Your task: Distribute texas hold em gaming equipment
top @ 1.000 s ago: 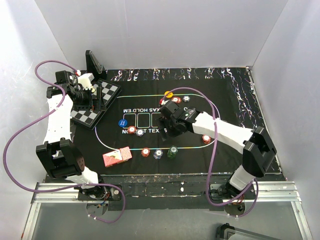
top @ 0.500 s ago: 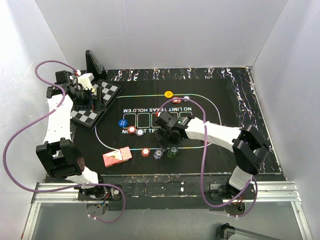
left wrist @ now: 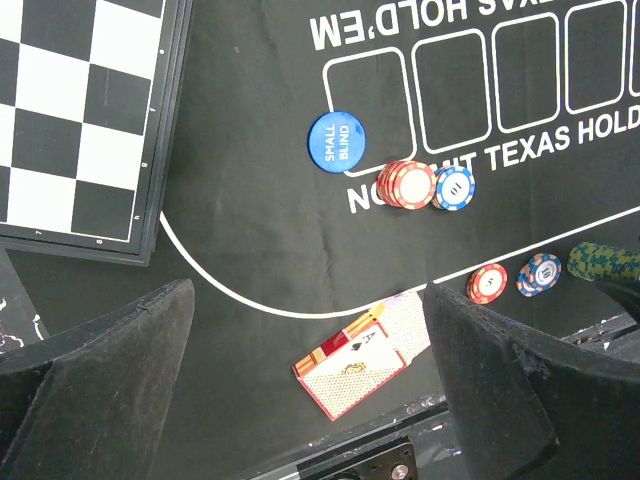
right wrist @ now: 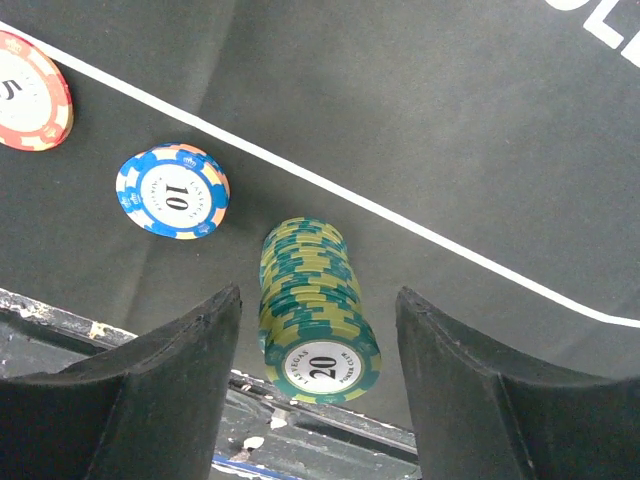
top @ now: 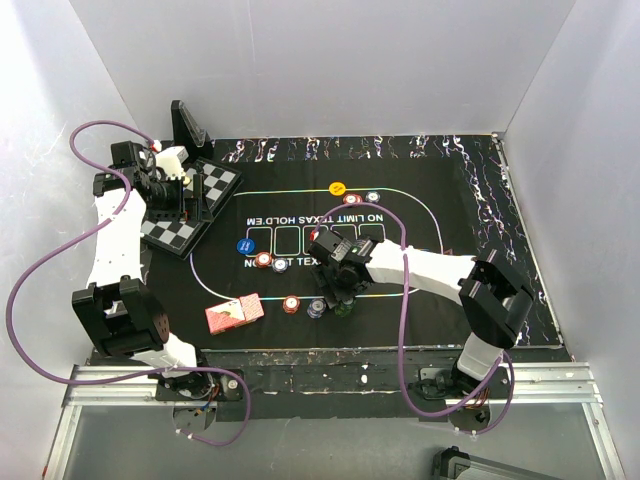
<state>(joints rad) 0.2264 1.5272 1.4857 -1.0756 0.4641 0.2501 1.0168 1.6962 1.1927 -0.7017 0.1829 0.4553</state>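
Right wrist view: the right gripper (right wrist: 318, 293) was seen with its jaws spread, one finger on each side of a stack of green chips (right wrist: 318, 312). A gap was left on both sides, so nothing was grasped. The stack stood on the black mat (right wrist: 420, 120), just outside the white line (right wrist: 450, 247) and close to the near edge of the table. A blue-white chip (right wrist: 172, 191) lay just beside it and a red chip (right wrist: 25, 90) farther off.

The left gripper (left wrist: 308, 290) was held high, near the chessboard (left wrist: 80, 110), with its jaws likewise released and empty. The playing cards (left wrist: 355, 362) lay near the mat's near edge.

The green stack was stepped rather than straight. If the jaws were closed off-centre, or only on the upper chips, the lower ones could be left behind or the column toppled. Spilled chips could be sent over the nearby table edge. The blue-white chip could also be nudged by the finger beside it if the descent were made off-line.

"20" was printed on the top green chip, "10" on the blue-white chip and "5" on the red one. The small lettering around the "20" could not be read. "SMALL BLIND" was marked on the blue disc (left wrist: 335, 137). "TEXAS HOLD" and an inverted "HOLD'EM" were printed on the mat, and an "A" was shown on one card face.
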